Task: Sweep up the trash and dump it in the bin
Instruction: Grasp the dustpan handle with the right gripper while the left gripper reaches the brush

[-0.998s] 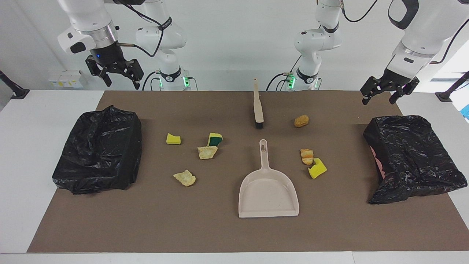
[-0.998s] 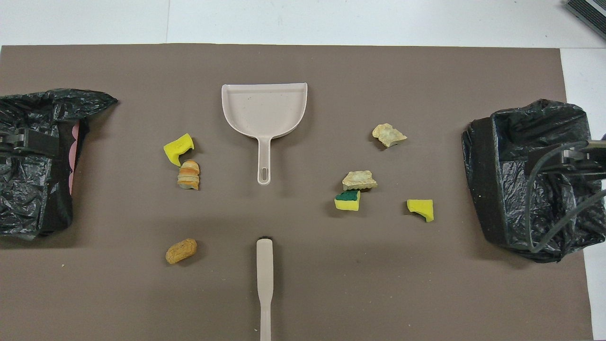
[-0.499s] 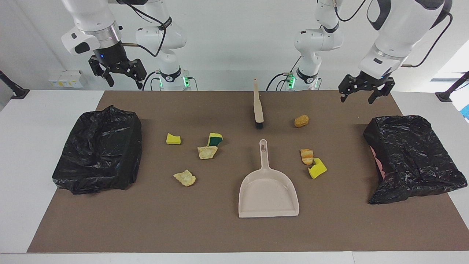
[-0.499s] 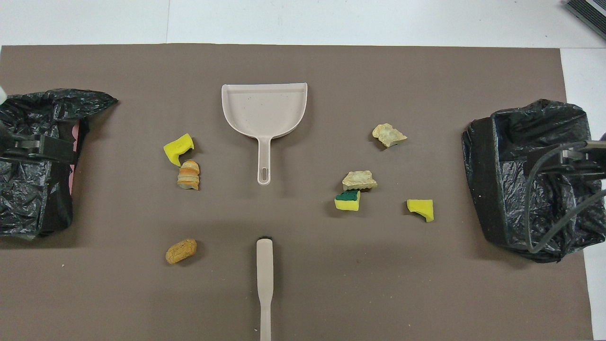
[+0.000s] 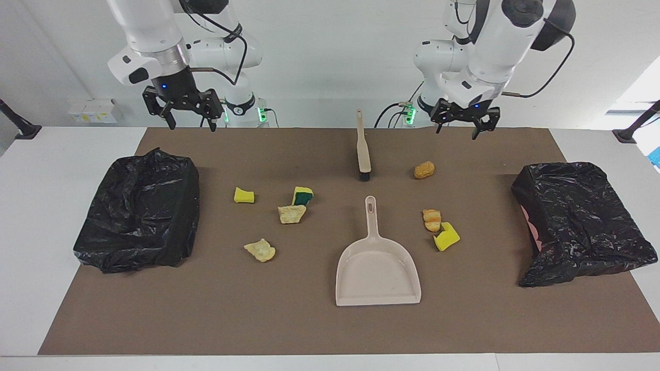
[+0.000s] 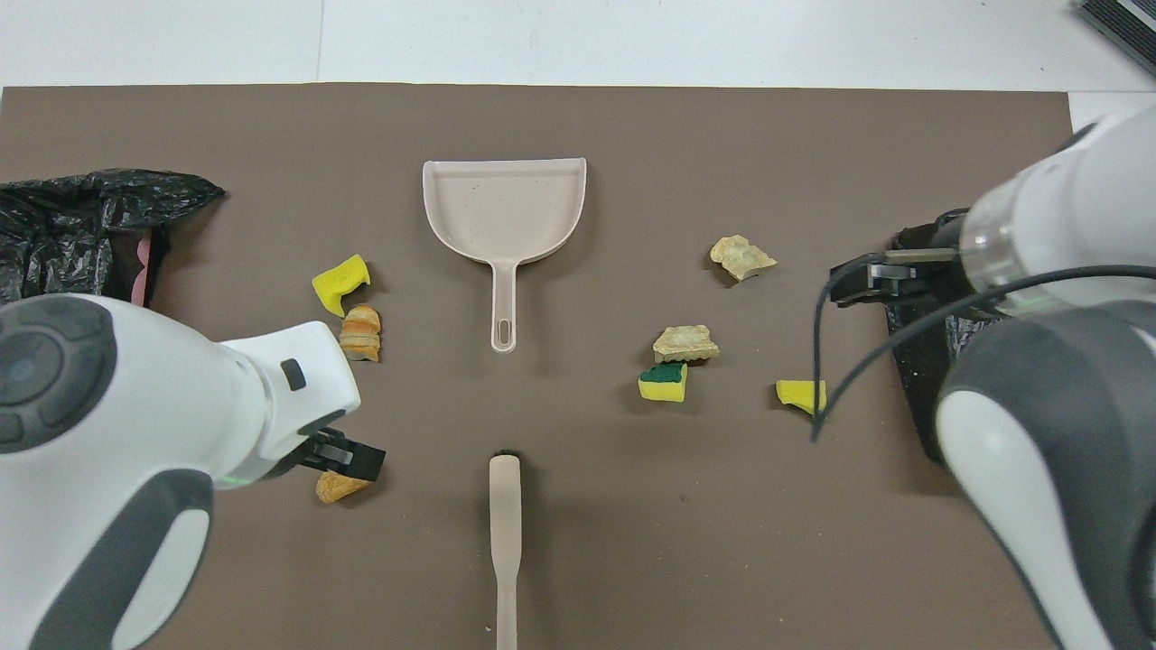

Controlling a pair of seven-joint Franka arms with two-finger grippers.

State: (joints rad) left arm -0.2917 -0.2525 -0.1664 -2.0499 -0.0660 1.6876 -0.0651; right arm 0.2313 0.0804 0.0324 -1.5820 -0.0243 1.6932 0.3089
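Several scraps of trash lie on the brown mat: a yellow sponge bit [image 5: 244, 195], a yellow-and-green sponge [image 5: 302, 196], two tan lumps [image 5: 292, 214] [image 5: 260, 250], an orange lump [image 5: 424, 169], a striped orange lump [image 5: 431, 220] and a yellow sponge bit [image 5: 446, 236]. The beige dustpan [image 5: 378, 263] lies mid-mat, with the beige brush [image 5: 363, 149] nearer to the robots. My left gripper [image 5: 461, 126] is open and empty, up in the air over the mat's edge by the orange lump. My right gripper [image 5: 189, 114] is open and empty over the mat near the bin on its side.
A bin lined with a black bag [image 5: 139, 211] stands at the right arm's end, another [image 5: 582, 221] at the left arm's end. In the overhead view the left arm [image 6: 135, 433] partly covers the orange lump [image 6: 336, 487], and the right arm [image 6: 1066, 379] covers most of a bin.
Both grippers have swung from over the table's ends toward its middle, staying raised and open. The left gripper moved farther. Nothing on the mat has moved.
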